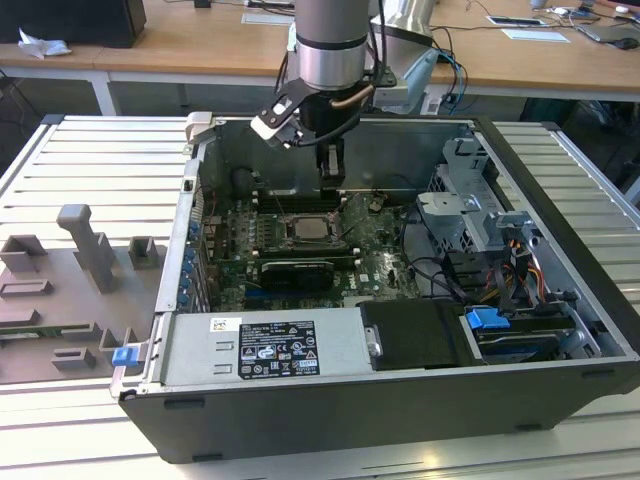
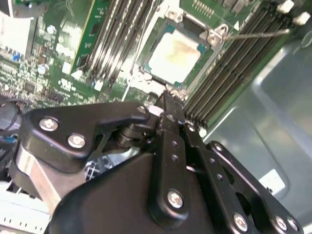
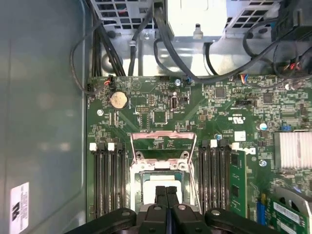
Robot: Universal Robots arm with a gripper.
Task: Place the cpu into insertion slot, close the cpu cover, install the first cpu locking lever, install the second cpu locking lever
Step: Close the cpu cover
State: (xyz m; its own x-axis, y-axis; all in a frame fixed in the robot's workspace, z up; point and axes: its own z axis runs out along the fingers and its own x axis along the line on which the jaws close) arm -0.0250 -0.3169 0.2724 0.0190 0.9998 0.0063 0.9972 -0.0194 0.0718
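Note:
The cpu [image 2: 175, 52] lies flat in the insertion slot [image 2: 157, 30] on the green motherboard, its pale silver-beige face up; the exterior view shows the cpu [image 1: 310, 228] mid-board. The cpu cover [image 3: 163, 133], a thin metal frame, stands tilted up at the slot's far side, off the chip. A thin locking lever rod [image 2: 253, 33] sticks out beside the slot. My gripper [image 3: 166, 192] is shut with nothing between its black fingers [image 2: 168, 122]. It hangs just above the slot's near edge, and in the exterior view the gripper [image 1: 330, 172] is behind the cpu.
Long black memory slots [image 3: 105, 175] flank the socket on both sides. A black graphics card [image 1: 297, 272], the power supply [image 1: 265, 345] and a drive cage [image 1: 480, 215] with cables crowd the open case. Outside it, a grey fixture plate [image 1: 80, 260] lies at the exterior view's left.

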